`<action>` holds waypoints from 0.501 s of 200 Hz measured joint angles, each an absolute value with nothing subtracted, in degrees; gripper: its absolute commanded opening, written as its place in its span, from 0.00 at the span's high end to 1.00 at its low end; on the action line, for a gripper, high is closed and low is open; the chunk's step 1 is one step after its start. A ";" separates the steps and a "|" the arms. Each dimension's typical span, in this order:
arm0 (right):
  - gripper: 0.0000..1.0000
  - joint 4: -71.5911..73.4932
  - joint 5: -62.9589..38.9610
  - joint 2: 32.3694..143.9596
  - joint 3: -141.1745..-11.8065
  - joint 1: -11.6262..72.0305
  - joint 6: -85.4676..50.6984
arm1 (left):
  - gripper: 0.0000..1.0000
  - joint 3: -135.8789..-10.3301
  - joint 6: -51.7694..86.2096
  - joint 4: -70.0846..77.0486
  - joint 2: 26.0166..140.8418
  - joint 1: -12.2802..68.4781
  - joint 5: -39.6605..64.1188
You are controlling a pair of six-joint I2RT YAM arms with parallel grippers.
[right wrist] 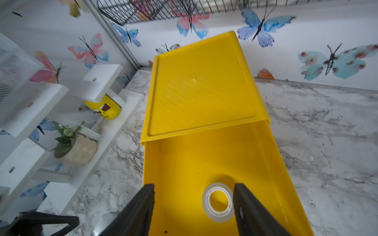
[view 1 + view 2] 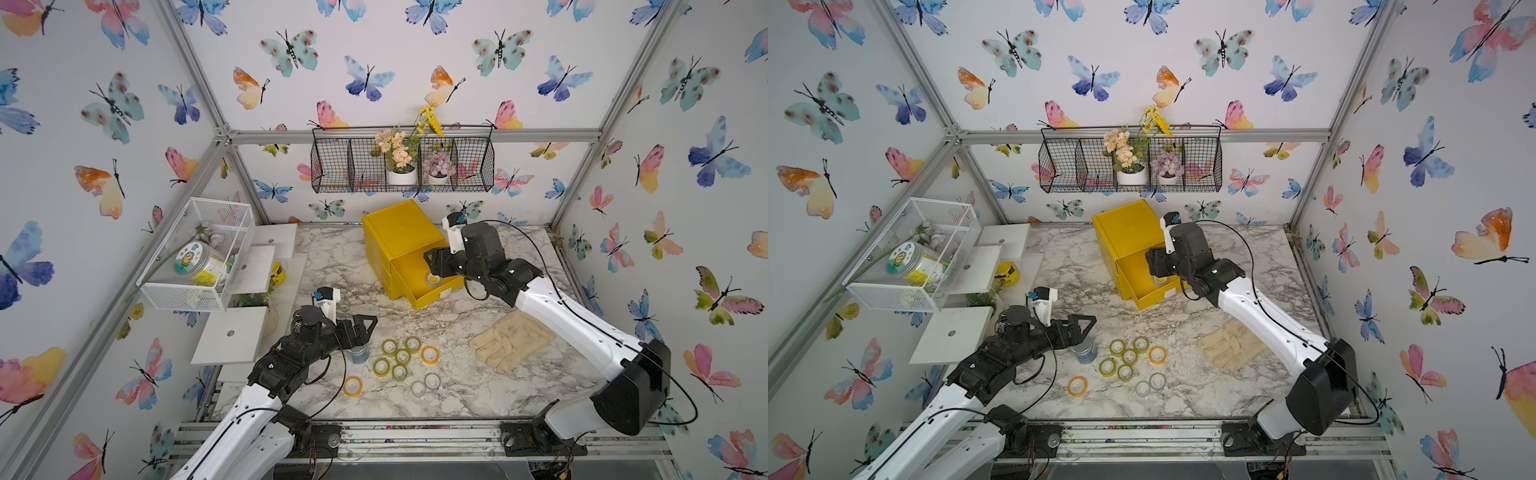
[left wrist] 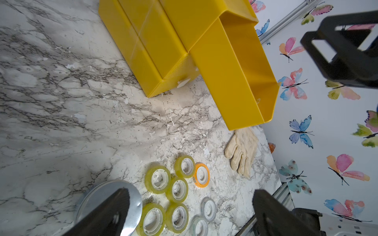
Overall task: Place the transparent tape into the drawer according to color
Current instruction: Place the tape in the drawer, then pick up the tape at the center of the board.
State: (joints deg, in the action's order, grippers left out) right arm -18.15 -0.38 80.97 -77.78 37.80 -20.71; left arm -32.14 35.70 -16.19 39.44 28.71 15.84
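Right pincer (image 1: 194, 185) parted above colourless tape (image 1: 218, 216) lying in open drawer (image 1: 184, 163); left pincer (image 3: 190, 191) wide

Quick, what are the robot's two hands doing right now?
Left gripper: open, holding nothing.
Right gripper: open, clear tape roll loose below its jaws in the drawer.

A colourless tape roll (image 1: 217, 202) lies flat inside the pulled-out yellow top drawer (image 1: 184, 163).

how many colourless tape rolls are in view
3. Two colourless rolls lie side by side on the table; one lies in the open drawer. Closed drawers may hide more.
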 measured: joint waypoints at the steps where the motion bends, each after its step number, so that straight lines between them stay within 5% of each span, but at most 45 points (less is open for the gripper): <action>1: 0.34 -18.00 -0.54 80.58 -77.60 37.80 -20.78 | 0.01 -32.14 35.70 -16.21 39.44 28.80 15.77; 100: 0.38 -14.02 -12.99 56.45 -54.65 37.80 -22.04 | 0.03 -32.71 38.02 -18.02 39.27 48.40 5.78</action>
